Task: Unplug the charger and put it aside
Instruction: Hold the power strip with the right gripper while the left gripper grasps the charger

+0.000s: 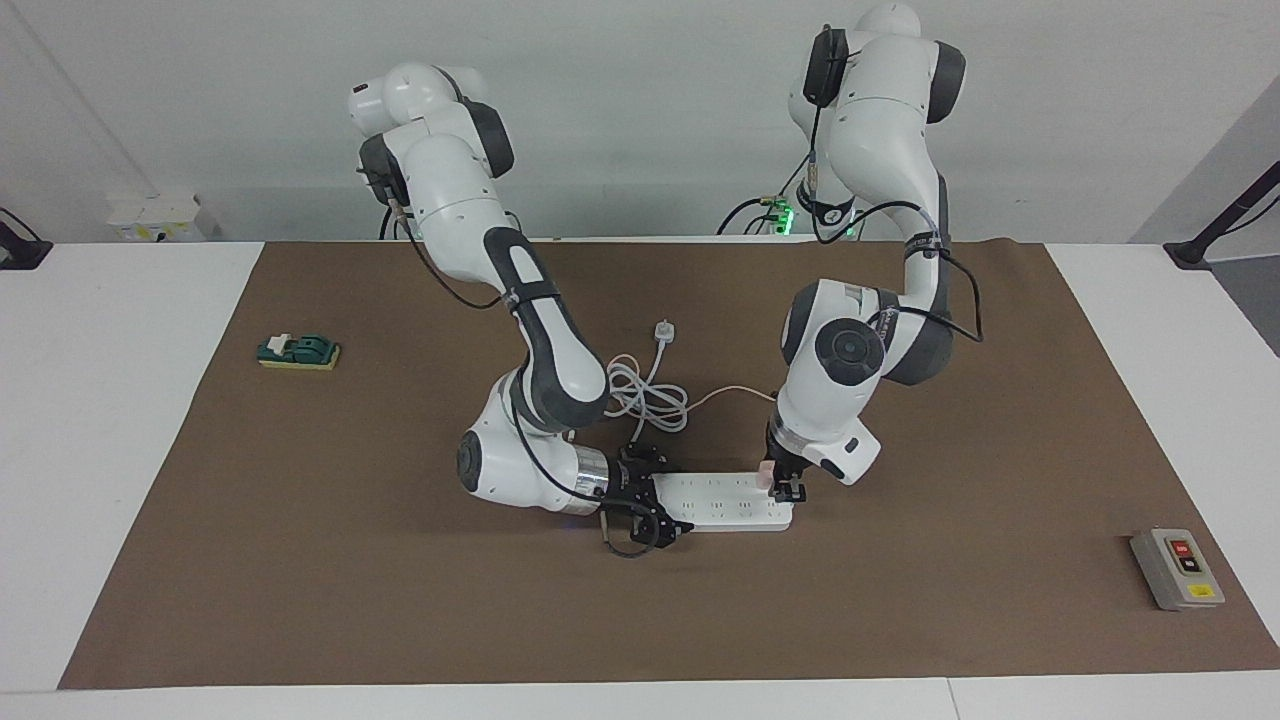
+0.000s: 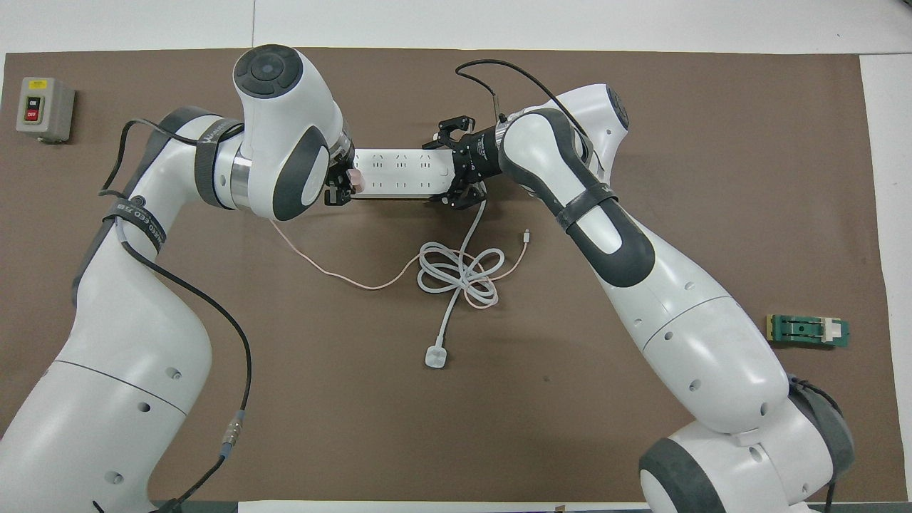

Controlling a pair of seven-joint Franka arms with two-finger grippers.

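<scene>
The little pink charger (image 1: 765, 473) is plugged into the long white power strip (image 1: 720, 502), at the end toward the left arm's side of the bench. The left gripper (image 1: 787, 487) is closing on the charger. The right gripper (image 1: 650, 495) is at the strip's other end with its fingers spread wide around it.
</scene>
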